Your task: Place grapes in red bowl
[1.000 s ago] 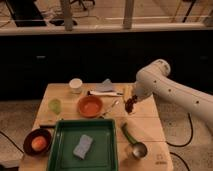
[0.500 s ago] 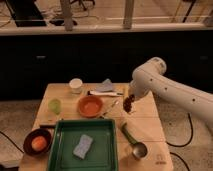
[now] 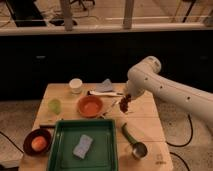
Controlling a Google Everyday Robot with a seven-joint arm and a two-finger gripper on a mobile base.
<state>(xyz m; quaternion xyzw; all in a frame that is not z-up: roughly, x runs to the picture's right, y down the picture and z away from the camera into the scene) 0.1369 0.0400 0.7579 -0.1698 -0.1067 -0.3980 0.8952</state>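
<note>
While the gripper [image 3: 127, 101] hangs above the desk [image 3: 145, 120], its jaws seem pressed onto the grapes [image 3: 124, 104], held aloft just right of the red bowl [image 3: 90, 106].

The gripper [image 3: 128, 99] hangs right of the frame's centre, above the wooden table [image 3: 145, 116], closed on the grapes [image 3: 124, 104], a dark reddish bunch dangling below it. The red bowl [image 3: 90, 106] sits left of the grapes, apart from them. A green tray [image 3: 59, 145] holding a blue sponge [image 3: 83, 146] fills the lower middle. At lower left, a maroon bowl [image 3: 30, 139] holds an orange ball [image 3: 39, 144].
</note>
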